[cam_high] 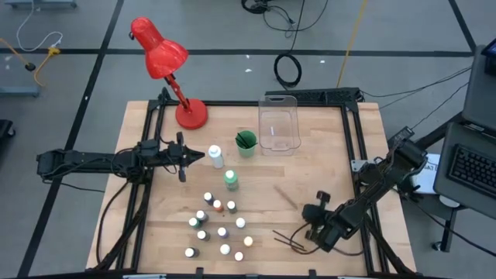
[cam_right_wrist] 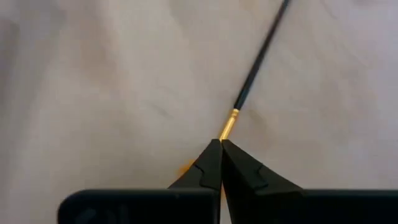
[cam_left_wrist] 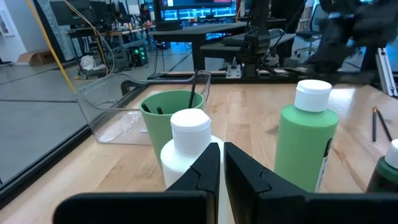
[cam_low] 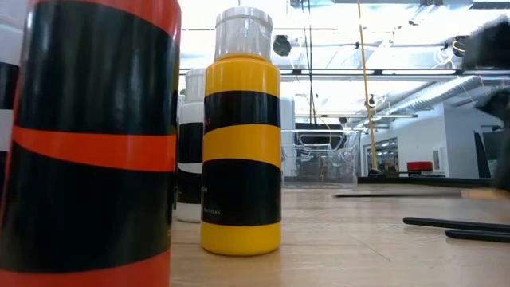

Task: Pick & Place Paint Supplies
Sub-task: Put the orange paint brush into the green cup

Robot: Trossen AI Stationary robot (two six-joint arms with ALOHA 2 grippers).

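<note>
A: Where is the right gripper [cam_right_wrist: 221,144]?

B: Low at the near right of the counter [cam_high: 325,155], over the loose brushes [cam_high: 291,240]. Its fingers [cam_right_wrist: 208,163] are pressed together, pinching the gold collar end of a dark-handled brush [cam_right_wrist: 258,56] that is lifted off the wood.

A: And the left gripper [cam_left_wrist: 221,152]?

B: At the left, its fingers pressed together with nothing between them, just beside the white bottle [cam_left_wrist: 189,140]. The green bottle [cam_left_wrist: 308,140] stands to the right of that one.

A: The rest of the supplies?

B: The small paint bottles [cam_high: 219,226] stand clustered near the front edge. Farther back sit the green cup [cam_high: 246,142], with dark handles in it, and the clear bin [cam_high: 280,124] to its right.
</note>
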